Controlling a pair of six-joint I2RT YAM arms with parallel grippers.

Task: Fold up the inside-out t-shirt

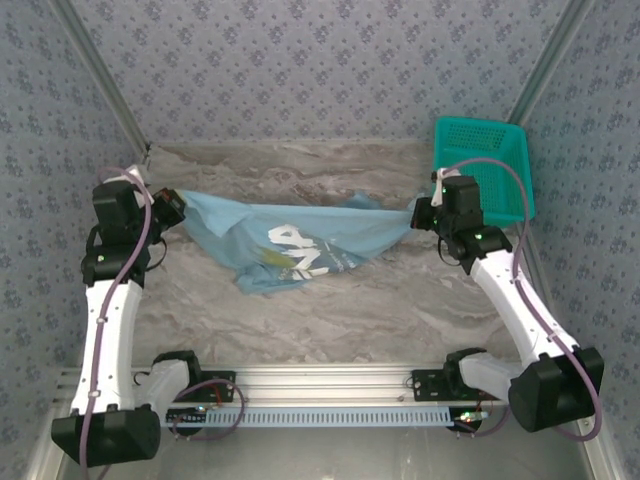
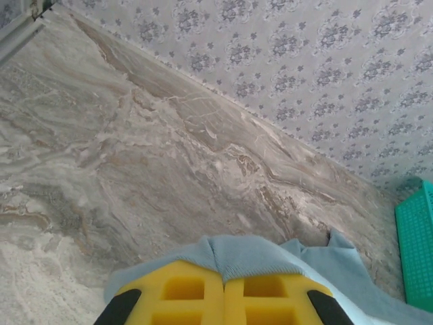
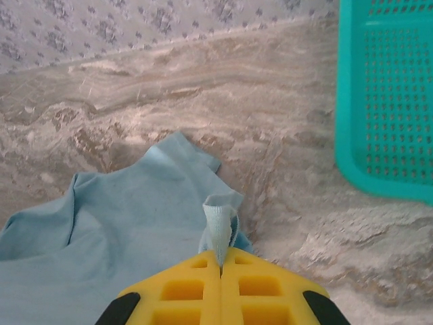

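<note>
Since the left fingers [image 2: 186,298] and right fingers [image 3: 183,294] each pinch an opposite edge, the shirt [image 1: 290,245] is stretched between them over the desk [image 1: 300,320], presumably for spreading flat.

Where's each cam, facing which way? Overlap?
Top external: above and behind, looking down; left arm, right arm, t-shirt held between left tool and right tool.
Left wrist: on left arm, faces back wall; left fingers shut on t-shirt.
Right wrist: same on right arm; right fingers pinch t-shirt.
Shared: t-shirt, basket in all.
</note>
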